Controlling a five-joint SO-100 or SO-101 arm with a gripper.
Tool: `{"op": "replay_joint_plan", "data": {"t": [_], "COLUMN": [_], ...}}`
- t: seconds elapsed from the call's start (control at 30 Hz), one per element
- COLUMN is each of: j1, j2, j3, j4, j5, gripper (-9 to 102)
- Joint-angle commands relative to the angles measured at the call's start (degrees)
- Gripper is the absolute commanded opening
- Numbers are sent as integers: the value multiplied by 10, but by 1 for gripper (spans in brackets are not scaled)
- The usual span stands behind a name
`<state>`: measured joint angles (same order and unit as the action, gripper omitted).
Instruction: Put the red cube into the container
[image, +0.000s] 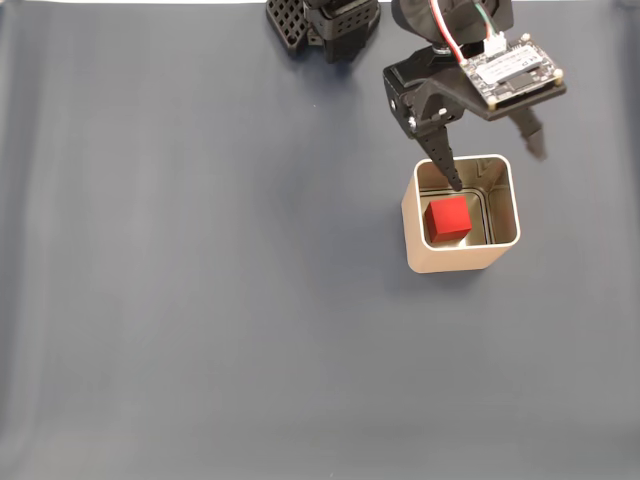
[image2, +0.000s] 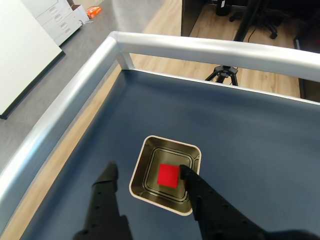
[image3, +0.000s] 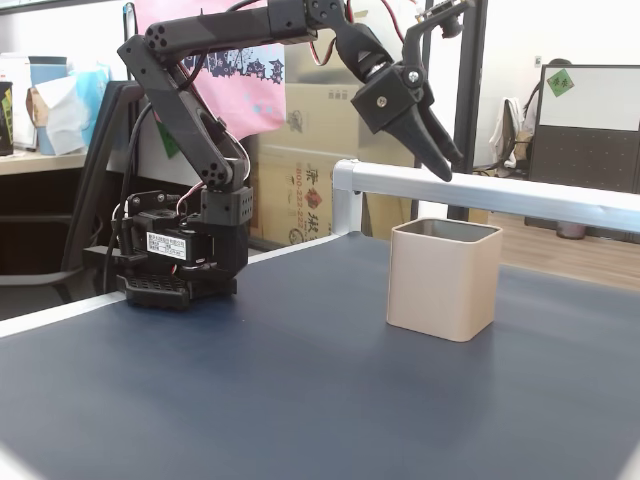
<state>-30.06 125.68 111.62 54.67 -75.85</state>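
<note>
The red cube already lies on the shiny floor of the container, so the task looks all but done and the main risk now, as a judgement, is undoing it. In a fixed view from above, 1 finger of the gripper appears to overlap the tin's far rim, and in the wrist view the same dark finger crosses the near right part of the rim; whether it truly touches cannot be told from those 2 views. The side-on fixed view shows the fingertips hanging above the container's open top, with clear air between them and the rim, so the overlap is probably only line of sight. If the arm swung sideways or dipped before rising, a finger could catch the thin rim and tip or drag the tin across the table, spilling the cube; a straight lift would avoid that. The tin stands upright toward the table's right side in the top-down fixed view, nearer the far edge where the arm's base sits, well apart from every edge. The claw is spread wide, its 2 fingers well apart, and it grips nothing: in the wrist view the red cube sits free between them, lower down in the container.
</note>
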Motion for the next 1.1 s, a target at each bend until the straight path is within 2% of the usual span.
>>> {"op": "replay_joint_plan", "data": {"t": [0.0,0.07,0.1,0.23,0.57,0.87,1.07], "j1": [23,43,56,120,255,293,309], "j2": [18,22,25,51,244,439,533], "j3": [-4,-3,-1,30,291,497,580], "j4": [-16,-16,-19,-49,-142,-136,-110], "j5": [4,4,4,3,-53,-71,-80], "gripper": [10,1,0,0,0,0,0]}}
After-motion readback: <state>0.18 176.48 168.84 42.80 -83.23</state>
